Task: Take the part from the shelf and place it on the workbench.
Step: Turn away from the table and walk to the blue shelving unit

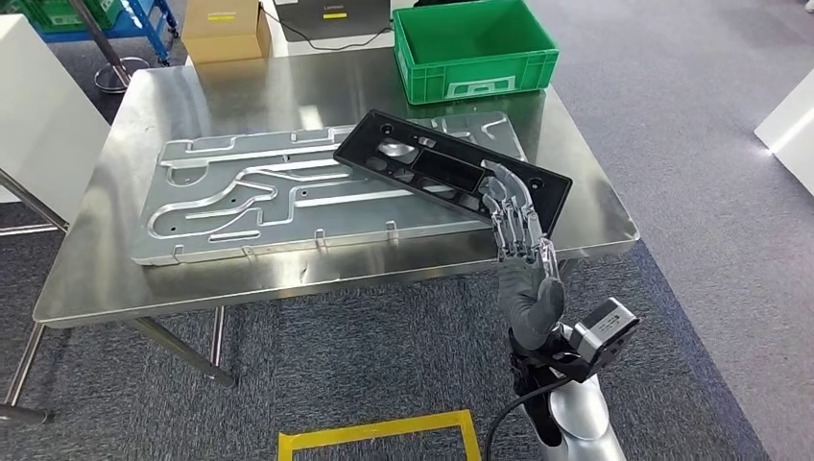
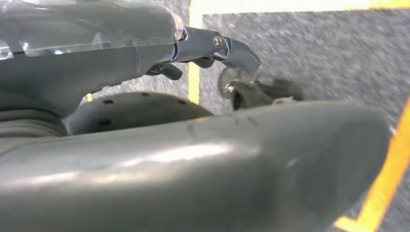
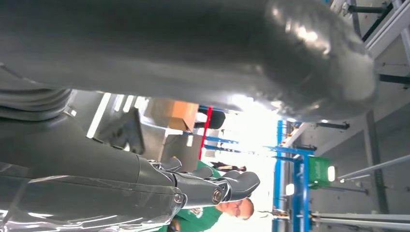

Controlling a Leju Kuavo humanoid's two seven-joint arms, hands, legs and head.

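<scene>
The table (image 1: pixel 115 279) is bare shiny steel, and on it lie a pale silver plate (image 1: pixel 240 206) cut with winding grooves and a black part (image 1: pixel 451 173) with grey showing through its cut-outs. At the table's far right corner stands a bright green crate (image 1: pixel 475 48) with a white label, and at the far edge a tan cardboard box (image 1: pixel 226 29). The carpet (image 1: pixel 365 355) is dark grey-blue with yellow tape (image 1: pixel 379 434) lines, the right hand (image 1: pixel 518 240) is grey with lighter, silvery fingers on a silver arm, and the left hand (image 2: pixel 193 159) is glossy dark grey.

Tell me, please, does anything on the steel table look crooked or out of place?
Yes. The black part lies askew, crossing the grooved metal plate at an angle, one end reaching past that plate toward the table edge. The right hand is at that end, fingers spread. Nothing looks spilled or broken.
</scene>
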